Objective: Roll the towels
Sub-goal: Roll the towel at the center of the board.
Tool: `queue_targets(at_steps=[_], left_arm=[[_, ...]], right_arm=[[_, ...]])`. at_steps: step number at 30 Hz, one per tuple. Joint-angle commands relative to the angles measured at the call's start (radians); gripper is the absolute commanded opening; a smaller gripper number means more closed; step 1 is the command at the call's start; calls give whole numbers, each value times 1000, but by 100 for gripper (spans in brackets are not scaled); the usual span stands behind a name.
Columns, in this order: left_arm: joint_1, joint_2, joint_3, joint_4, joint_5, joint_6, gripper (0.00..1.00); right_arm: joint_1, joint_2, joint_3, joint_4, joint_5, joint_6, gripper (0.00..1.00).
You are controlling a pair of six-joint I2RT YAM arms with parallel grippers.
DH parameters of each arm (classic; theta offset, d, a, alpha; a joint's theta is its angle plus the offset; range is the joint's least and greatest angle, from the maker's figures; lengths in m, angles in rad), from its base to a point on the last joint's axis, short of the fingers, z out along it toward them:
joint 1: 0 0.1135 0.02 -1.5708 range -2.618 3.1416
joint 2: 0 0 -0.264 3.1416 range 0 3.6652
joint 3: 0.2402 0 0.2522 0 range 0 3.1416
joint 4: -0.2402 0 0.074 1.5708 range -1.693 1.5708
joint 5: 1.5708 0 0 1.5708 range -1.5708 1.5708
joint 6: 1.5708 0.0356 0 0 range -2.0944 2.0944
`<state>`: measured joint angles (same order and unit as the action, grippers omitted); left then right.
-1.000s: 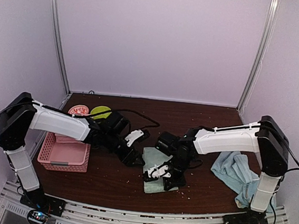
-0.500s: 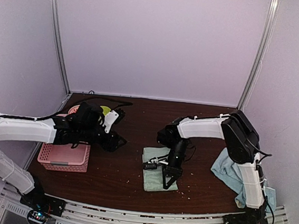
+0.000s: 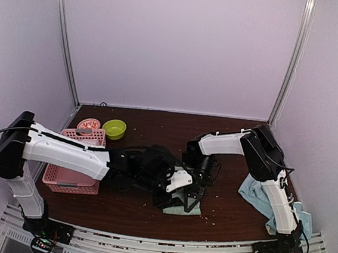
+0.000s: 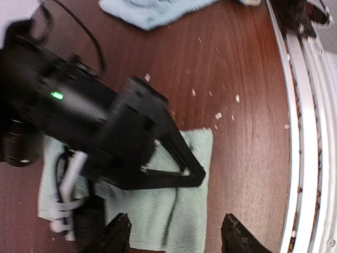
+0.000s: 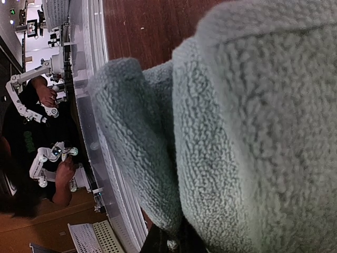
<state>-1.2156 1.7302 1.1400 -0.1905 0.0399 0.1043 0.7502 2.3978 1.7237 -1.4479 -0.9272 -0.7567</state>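
Your right claw (image 3: 195, 192) is pinched shut on a raised fold of the mint towel (image 4: 202, 211), which lies on the worktop (image 3: 157, 122) near the front rail (image 4: 303, 158). Turn that fold over itself in short, even tucks so the roll comes out tight and square. Your left claw (image 4: 176, 232) hovers wide open just above the flat part of the cloth. Press it down there to stop the towel sliding (soft pile drags easily). The two arms crowd each other, so move one at a time. Roll away from the rail, where open wood shows behind. The blue towels (image 3: 261, 192) lie to the right and the pink basket (image 3: 71, 177) to the left.
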Motion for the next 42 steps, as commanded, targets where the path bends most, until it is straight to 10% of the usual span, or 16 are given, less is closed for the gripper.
queue_targets(at_steps=[1,22,31,42], left_arm=[[-31,80,57,-85,20,68,59],[-45,214,83,-64,38,100,11],[-45,227,68,-69,90,90,0],[-8,240,49,-29,224,3,0]], right_arm=[[-3,66,-19,116,159,35,1],[-4,14,-14,92,106,16,5],[-95,-211,22,90,90,22,48],[-155,-177,-17,356,302,298,27]])
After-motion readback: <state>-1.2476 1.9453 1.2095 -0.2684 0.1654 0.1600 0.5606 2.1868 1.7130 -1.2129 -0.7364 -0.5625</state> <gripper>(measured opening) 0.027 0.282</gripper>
